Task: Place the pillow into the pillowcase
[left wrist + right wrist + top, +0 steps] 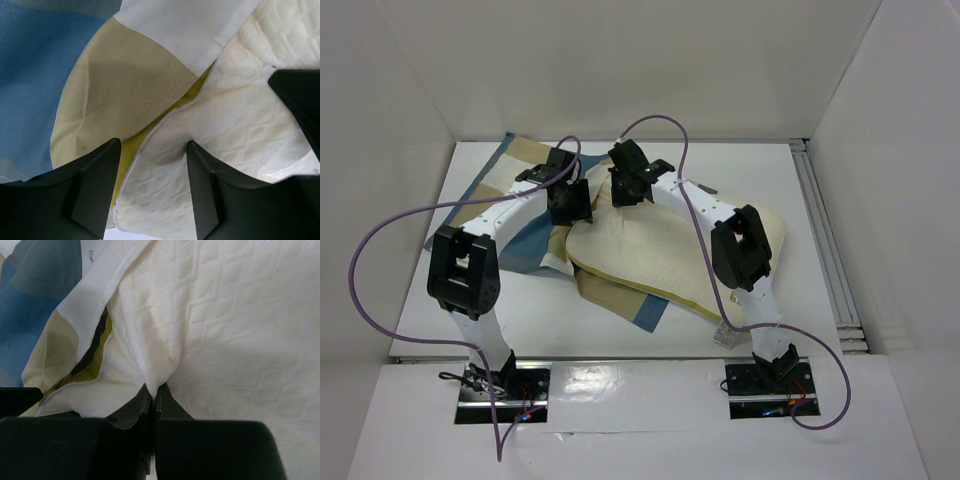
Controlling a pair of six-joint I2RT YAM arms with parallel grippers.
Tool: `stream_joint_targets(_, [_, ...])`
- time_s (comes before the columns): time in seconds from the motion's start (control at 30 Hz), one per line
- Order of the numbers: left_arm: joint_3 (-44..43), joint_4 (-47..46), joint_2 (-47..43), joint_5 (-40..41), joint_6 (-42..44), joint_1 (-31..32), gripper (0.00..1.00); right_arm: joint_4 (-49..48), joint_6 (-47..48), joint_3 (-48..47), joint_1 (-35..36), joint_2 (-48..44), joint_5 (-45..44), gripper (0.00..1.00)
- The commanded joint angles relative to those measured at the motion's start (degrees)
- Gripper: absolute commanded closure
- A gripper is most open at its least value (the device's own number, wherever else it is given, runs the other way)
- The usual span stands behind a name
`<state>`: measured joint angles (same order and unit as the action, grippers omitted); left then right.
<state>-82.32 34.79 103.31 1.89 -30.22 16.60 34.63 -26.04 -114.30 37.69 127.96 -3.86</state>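
The cream quilted pillow (655,258) lies mid-table, its left end over the checked blue, tan and white pillowcase (515,205), which spreads to the back left and shows under the pillow's near edge. My left gripper (570,205) is open, its fingers astride the pillow's piped edge (165,200) beside the pillowcase's tan block (115,90). My right gripper (628,188) is shut on a pinch of the pillow's quilted cover (155,380). The pillowcase's edge (45,300) lies left of it. The right gripper also shows in the left wrist view (300,100).
White walls enclose the white table (520,320) on three sides. A metal rail (825,240) runs along the right edge. Purple cables (380,240) loop over the left side and from the right arm.
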Motion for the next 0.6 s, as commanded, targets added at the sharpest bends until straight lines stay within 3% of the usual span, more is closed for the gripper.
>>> stream_joint_targets(0.0, [-1.08,-2.71,1.80,4.35,-2.12,-0.25,0.34,-2.02,0.11,-0.48,-0.08,-2.45,1.66,1.00])
stream_joint_targets(0.17, [2.33,-6.56,-0.73,0.59,-4.94,-2.80,0.41,-1.42,0.64,-0.48,-0.08,-2.98,1.66,1.00])
stream_joint_targets(0.3, [3.74,-9.55,-1.88,-9.86,-4.94,-5.17,0.32,-1.41,0.64,0.13,0.45,-2.98,1.66,1.00])
stream_joint_targets(0.43, [4.37,-12.02,-3.11,-12.61,-4.94,-5.17,0.15,-1.41,0.64,0.13,0.45,-2.98,1.66,1.00])
stream_joint_targets(0.57, [3.84,-12.54,-3.11,-13.93,-5.55,-5.70,0.17,-1.41,0.64,0.13,0.45,-2.98,1.66,1.00])
